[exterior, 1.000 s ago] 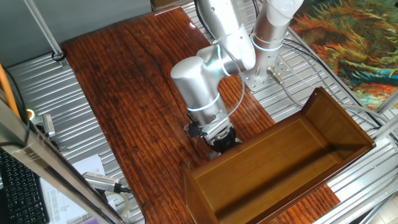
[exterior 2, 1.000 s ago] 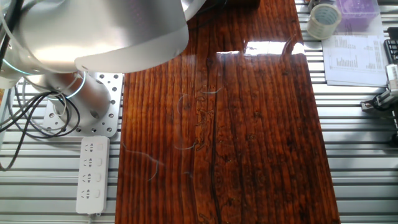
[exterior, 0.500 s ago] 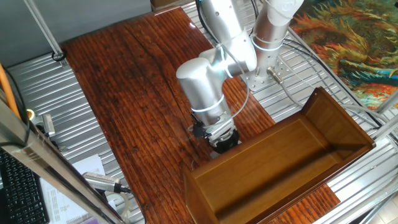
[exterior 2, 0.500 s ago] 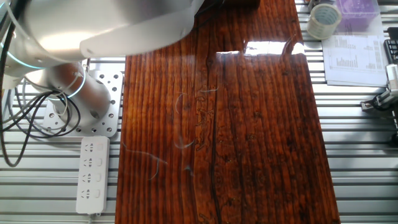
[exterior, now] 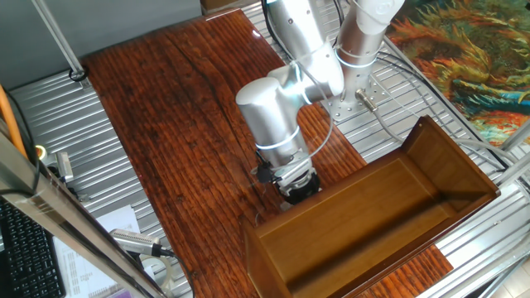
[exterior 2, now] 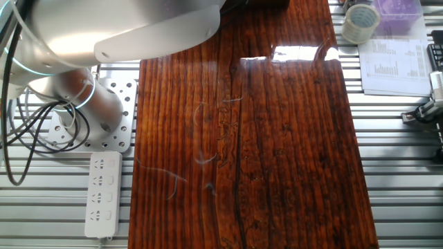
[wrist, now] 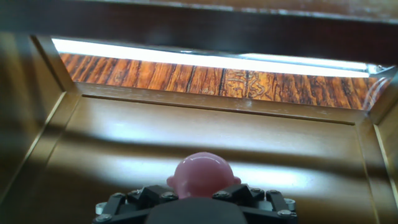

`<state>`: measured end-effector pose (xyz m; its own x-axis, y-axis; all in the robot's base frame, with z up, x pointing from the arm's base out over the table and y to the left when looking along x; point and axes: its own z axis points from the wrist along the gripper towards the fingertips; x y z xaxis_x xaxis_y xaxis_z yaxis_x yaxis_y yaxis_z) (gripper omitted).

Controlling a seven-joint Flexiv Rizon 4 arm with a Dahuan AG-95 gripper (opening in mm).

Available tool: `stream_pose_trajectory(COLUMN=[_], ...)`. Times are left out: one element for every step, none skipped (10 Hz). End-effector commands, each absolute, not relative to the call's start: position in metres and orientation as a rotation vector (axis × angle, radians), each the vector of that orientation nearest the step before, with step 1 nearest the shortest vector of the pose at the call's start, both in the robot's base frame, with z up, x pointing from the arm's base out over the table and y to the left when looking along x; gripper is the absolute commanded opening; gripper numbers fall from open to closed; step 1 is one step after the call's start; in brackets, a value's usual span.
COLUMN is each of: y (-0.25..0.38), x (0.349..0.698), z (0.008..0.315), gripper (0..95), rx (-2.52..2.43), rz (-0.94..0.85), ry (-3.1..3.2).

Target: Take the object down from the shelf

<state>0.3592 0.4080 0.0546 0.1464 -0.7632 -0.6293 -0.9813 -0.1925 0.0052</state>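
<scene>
One arm (exterior: 273, 116) bent down, tool (exterior: 296, 186) beside shelf (exterior: 373, 215).

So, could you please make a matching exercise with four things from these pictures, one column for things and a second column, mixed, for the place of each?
Things:
1. rounded pink object
2. brown polished-wood open box shelf
3. roll of pale tape
4. white power strip

Places:
A. on the metal slats beside the tabletop's left edge
B. just above the tool, hand view
C. top right corner, next to printed paper
D. lying on the striped tabletop's end

Pairs: 1-B, 2-D, 3-C, 4-A
</scene>
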Motion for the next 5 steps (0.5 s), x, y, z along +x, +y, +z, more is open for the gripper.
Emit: stream_pose_trajectory(y=[0.4081, 0.4081, 0.408, 0.408, 0.408], x=[0.3605, 0.3604, 0.3602, 0.3602, 0.3602], z=[0.0529, 0.0526, 0.0526, 0.0526, 0.0526], gripper=[76.0, 76.0, 76.0, 76.0, 76.0], rx=[-2.017, -2.02, -2.021, -2.021, -2.009], rz=[0.705, 0.7, 0.702, 0.705, 0.709], ry=[1.668, 1.664, 1.669, 1.675, 1.697])
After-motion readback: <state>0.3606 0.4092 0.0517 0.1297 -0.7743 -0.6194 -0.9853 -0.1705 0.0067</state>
